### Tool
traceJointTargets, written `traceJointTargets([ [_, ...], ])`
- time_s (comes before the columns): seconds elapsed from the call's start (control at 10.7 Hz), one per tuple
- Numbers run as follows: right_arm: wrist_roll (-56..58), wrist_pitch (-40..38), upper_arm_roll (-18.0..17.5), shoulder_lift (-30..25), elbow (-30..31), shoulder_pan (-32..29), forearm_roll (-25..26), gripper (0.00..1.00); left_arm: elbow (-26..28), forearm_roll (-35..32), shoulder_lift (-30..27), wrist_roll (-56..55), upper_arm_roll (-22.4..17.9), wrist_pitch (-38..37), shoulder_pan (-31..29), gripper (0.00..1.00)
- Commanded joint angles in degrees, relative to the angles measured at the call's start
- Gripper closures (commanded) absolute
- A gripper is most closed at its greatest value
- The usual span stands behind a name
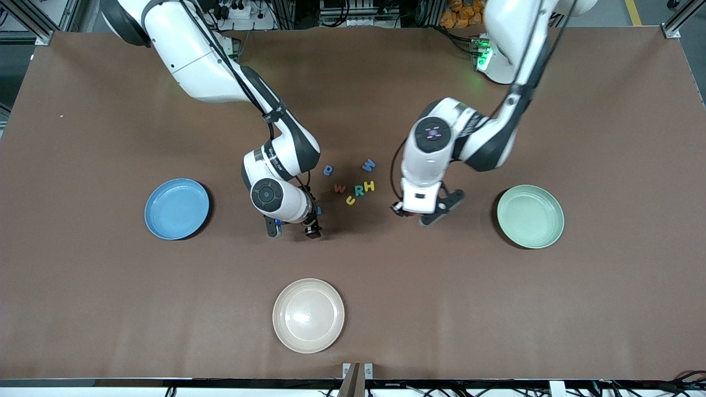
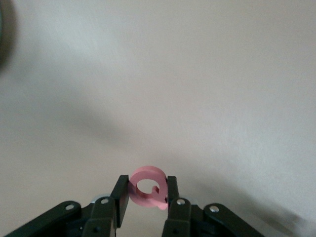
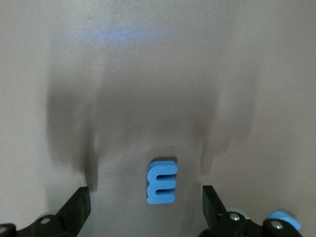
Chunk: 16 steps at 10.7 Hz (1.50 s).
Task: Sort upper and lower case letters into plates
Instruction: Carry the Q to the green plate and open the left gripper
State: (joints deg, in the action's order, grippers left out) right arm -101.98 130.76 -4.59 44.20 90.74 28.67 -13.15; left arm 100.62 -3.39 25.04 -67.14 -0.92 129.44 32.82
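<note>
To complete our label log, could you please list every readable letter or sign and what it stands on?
"Q": pink letter held in the left gripper.
"E": blue letter on the table, below the open right gripper.
"W", "R", "H": blue, teal and yellow letters on the table.
Remaining three letters: too small to read.

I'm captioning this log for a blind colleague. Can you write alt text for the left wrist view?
The left gripper is shut on a pink letter, held upright between its two black fingers. Bare brown table fills the rest of the view.
</note>
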Motion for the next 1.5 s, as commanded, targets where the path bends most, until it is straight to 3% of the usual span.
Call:
traceJointTargets([
  [0.0,-1.91,0.46,0.10,0.18,0.06,0.60,-0.21,0.00,1.60,-1.36,-4.02,12.06,0.66,-4.35,-6.51,1.00],
  [0.19,-1.91,0.73,0.10,0.18,0.84,0.95,-0.21,0.00,1.78,-1.36,-4.38,25.67,0.75,-8.22,-13.70,1.00],
  [0.47,-3.84,1.43,0.19,0.09,1.28,1.13,-0.03,0.00,3.62,-0.75,-2.46,44.15,1.01,-8.24,-24.53,1.00],
  [0.94,-3.84,3.45,0.19,0.09,2.60,1.56,0.05,0.00,4.33,-0.39,5.45,49.47,1.10,-7.27,-29.48,1.00],
  [1.03,-3.84,3.54,0.19,0.09,2.69,1.57,0.14,0.05,4.50,-0.39,5.90,49.99,1.10,-7.36,-30.44,0.97],
  [1.12,-3.84,3.54,0.19,0.09,2.69,1.57,0.23,0.11,4.59,-0.39,5.90,51.56,1.10,-7.36,-30.88,0.65],
  [1.22,-3.84,3.54,0.19,0.09,2.69,1.66,0.84,0.13,4.50,-0.39,5.90,53.32,1.19,-7.36,-31.23,0.05],
  [1.4,-3.84,3.37,0.19,-0.08,2.87,2.01,1.02,0.14,3.98,-0.39,4.33,54.74,1.10,-7.71,-31.24,0.00],
])
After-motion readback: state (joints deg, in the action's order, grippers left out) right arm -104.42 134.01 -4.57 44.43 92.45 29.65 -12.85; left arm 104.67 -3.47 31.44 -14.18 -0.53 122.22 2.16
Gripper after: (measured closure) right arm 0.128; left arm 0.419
